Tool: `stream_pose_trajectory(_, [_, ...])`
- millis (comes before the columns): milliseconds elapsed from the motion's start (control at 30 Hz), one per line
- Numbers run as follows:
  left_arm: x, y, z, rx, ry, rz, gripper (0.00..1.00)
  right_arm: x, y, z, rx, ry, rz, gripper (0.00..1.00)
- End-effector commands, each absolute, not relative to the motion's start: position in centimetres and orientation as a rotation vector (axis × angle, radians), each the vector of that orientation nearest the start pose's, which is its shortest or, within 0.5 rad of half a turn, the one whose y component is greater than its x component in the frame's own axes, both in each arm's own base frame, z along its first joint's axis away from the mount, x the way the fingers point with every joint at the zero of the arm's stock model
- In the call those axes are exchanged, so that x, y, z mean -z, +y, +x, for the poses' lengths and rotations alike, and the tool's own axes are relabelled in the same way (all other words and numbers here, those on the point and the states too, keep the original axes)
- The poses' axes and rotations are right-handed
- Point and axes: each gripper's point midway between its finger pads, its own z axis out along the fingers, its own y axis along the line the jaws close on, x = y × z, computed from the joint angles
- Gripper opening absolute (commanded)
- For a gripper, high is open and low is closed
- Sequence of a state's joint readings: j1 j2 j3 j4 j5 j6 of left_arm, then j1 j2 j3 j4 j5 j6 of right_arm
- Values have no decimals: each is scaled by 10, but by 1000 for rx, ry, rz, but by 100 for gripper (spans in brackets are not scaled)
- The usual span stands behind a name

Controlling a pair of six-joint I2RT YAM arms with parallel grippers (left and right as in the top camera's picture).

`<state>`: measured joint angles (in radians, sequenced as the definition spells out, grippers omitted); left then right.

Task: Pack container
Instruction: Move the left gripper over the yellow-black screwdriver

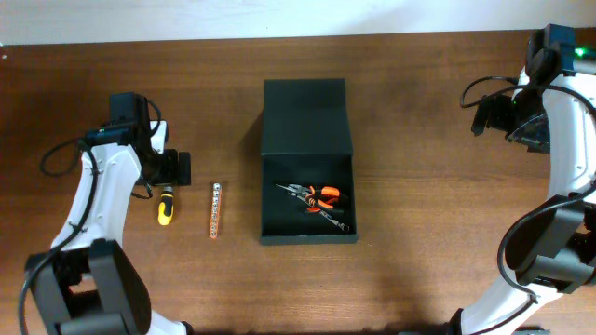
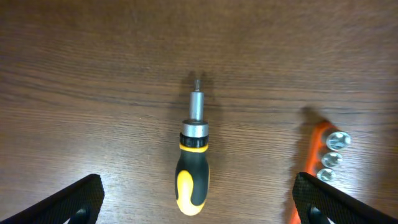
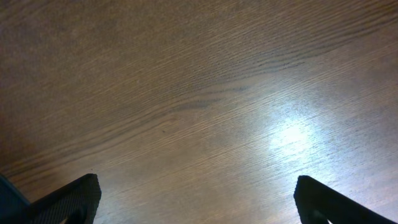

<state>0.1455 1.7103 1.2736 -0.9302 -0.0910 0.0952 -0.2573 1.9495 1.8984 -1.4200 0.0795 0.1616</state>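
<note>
The dark container (image 1: 270, 191) sits at the table's middle with its flap lid (image 1: 304, 116) open toward the back. Orange-handled pliers (image 1: 318, 200) lie inside it. A yellow-and-black screwdriver (image 1: 165, 206) lies left of it, also in the left wrist view (image 2: 192, 168). An orange socket rail (image 1: 215, 210) lies beside it, and its end shows in the left wrist view (image 2: 324, 152). My left gripper (image 1: 170, 168) is open above the screwdriver, its fingers (image 2: 198, 202) either side of the handle, not touching. My right gripper (image 1: 486, 115) is open and empty at the far right, over bare wood (image 3: 199, 202).
The wooden table (image 1: 419, 205) runs to a white wall at the back. Each arm's base stands at the front corners, left (image 1: 84, 288) and right (image 1: 549, 270).
</note>
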Motion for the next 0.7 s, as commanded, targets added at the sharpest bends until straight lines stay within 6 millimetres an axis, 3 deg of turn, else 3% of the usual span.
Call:
stream_pose_trajectory(0, [-63,75,339,-176,3015,-68,99,-165,-111,373,120,2963,653,99])
stream_pose_trajectory(300, [-33,80,331,-39,3097,-109,99,-165,-111,373,120,2963,653,99])
stream_pose_trajectory(667, [-18,87,324,-75,3148,-134,99,-165,-111,373,120,2963,653,99])
